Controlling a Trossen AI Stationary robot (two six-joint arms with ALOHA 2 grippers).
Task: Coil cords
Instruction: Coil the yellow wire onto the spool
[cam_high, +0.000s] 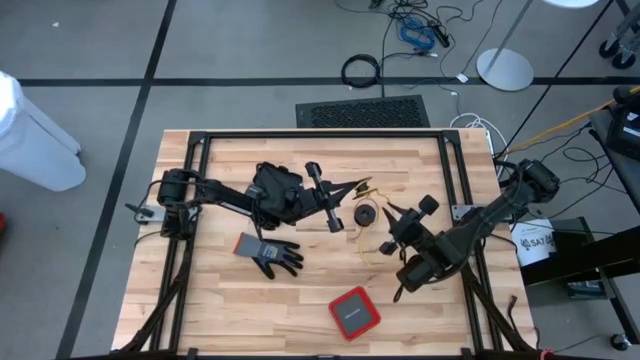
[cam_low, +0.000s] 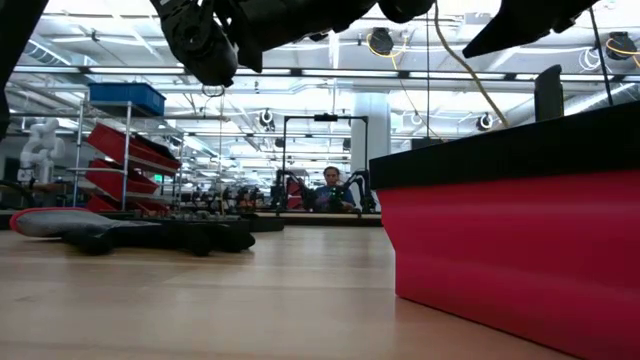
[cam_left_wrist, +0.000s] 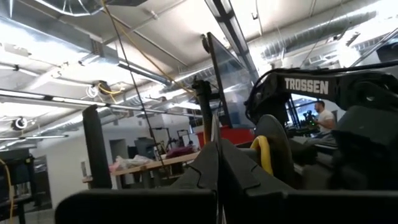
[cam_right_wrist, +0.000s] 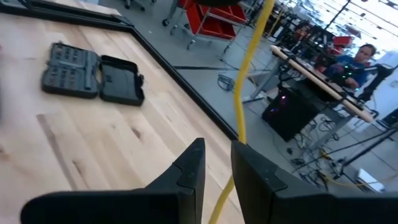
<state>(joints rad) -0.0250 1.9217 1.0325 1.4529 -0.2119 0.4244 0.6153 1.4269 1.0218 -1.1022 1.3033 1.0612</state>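
Both my arms reach in toward the middle of the table (cam_high: 200, 310), grippers raised off the wood.

Left gripper (cam_high: 352, 187): fingers pressed together, tips meeting in a point, near the far edge at mid-table. A thin yellow cord (cam_high: 362, 185) seems to run from those tips, though from above I cannot tell for sure that it is pinched there.

Right gripper (cam_right_wrist: 216, 163): fingers a little apart, with the yellow cord hanging straight down through the narrow gap between them. Whether the pads actually touch it, I cannot tell.

Between the two grippers, a small dark coil (cam_high: 367, 214) hangs in the air, with loose yellow line trailing beside it.

Grey glove (cam_high: 268, 253): flat, toward the left of centre. Red case (cam_high: 354, 312): near the front edge. Black tool case (cam_right_wrist: 92, 73): open on the wood.
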